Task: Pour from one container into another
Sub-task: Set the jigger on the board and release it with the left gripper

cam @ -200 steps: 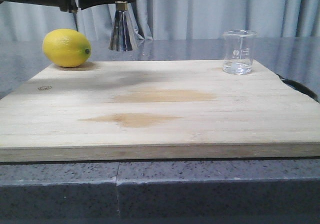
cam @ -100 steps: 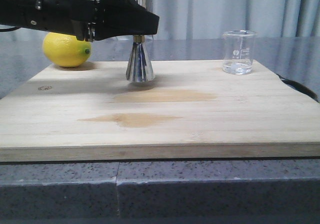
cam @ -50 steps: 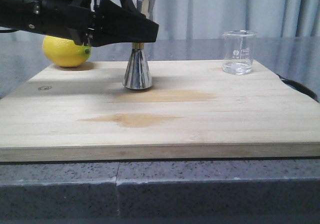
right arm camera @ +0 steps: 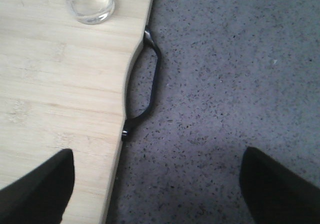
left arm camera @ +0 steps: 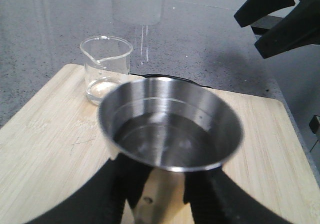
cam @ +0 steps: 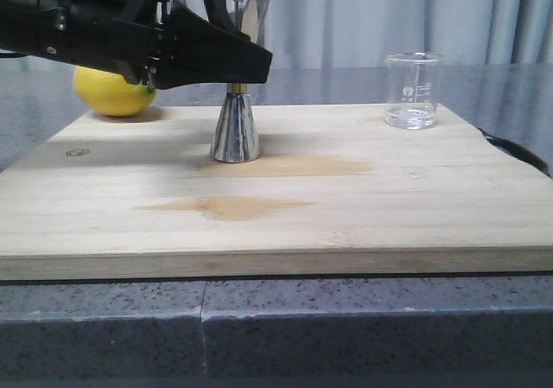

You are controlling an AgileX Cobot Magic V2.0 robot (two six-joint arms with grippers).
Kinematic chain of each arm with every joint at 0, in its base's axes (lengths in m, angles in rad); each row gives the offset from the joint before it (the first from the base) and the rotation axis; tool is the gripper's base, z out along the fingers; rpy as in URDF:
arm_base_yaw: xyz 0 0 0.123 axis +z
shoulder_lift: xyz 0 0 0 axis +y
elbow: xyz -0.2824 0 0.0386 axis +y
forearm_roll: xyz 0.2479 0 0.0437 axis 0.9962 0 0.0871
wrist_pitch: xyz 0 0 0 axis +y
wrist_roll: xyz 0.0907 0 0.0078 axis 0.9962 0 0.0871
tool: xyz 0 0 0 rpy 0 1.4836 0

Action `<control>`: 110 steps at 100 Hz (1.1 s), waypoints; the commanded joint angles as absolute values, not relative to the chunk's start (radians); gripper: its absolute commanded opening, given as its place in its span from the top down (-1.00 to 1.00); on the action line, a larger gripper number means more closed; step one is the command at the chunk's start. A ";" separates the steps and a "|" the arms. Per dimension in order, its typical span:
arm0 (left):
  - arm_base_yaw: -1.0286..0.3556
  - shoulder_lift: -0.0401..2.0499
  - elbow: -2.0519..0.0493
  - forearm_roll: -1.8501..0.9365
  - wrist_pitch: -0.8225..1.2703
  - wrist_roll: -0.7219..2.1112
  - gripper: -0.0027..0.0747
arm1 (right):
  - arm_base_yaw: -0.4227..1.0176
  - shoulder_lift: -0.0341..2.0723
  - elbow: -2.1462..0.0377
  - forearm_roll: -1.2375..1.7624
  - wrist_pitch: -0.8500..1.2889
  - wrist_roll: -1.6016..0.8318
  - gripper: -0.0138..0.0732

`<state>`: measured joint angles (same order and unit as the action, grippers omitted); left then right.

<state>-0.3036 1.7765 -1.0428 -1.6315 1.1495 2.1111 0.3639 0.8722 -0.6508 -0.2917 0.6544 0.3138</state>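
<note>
The steel jigger (cam: 235, 133) stands upright on the wooden board (cam: 276, 198), left of its middle, its base seeming to touch the wood. My left gripper (cam: 244, 70) reaches in from the left and is shut on its waist; in the left wrist view its black fingers (left arm camera: 120, 184) flank the stem under the jigger (left arm camera: 170, 129) cup. The glass beaker (cam: 414, 90) stands alone at the board's far right corner, with a little clear liquid at the bottom. From above the beaker (right arm camera: 90, 3) shows as a ring. My right gripper (right arm camera: 157, 184) hangs open beside the board's right edge, empty.
A yellow lemon (cam: 108, 94) lies at the board's far left corner, behind my left arm. A black wire handle (right arm camera: 147, 84) sticks out from the board's right edge over the dark speckled countertop (right arm camera: 225, 84). The beaker (left arm camera: 106, 67) stands beyond the jigger in the left wrist view.
My left gripper has carried the jigger from high at the back left, forward and to the right, then down until its base meets the board. The beaker has not moved.
</note>
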 commanded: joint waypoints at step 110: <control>-0.313 1.602 -1.115 -1.288 0.996 1.731 -0.51 | 0.367 0.861 -0.685 -0.316 0.602 0.305 -0.66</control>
